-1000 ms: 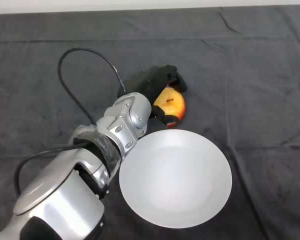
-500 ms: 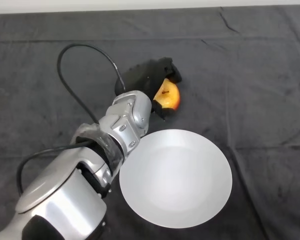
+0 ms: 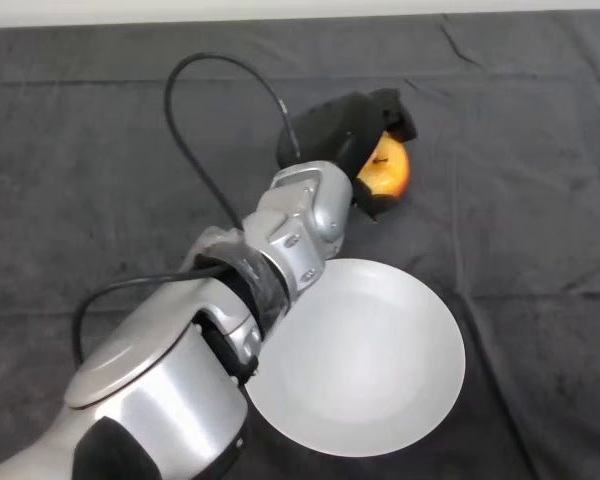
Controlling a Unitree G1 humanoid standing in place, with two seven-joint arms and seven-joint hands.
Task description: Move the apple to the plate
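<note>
A yellow-red apple (image 3: 388,170) is held in my black left hand (image 3: 342,135), whose fingers and thumb curl round it. The hand holds the apple beyond the far edge of the white plate (image 3: 365,360), up and slightly right of the plate's middle. My silver-grey arm reaches from the lower left across the plate's left rim and hides that part of it. The plate holds nothing.
A dark wrinkled cloth (image 3: 520,200) covers the whole table. A pale strip (image 3: 280,8) runs along the table's far edge.
My hand with the apple has moved up and to the right, away from the plate's far edge. The arm has stretched out further. The plate has not moved.
</note>
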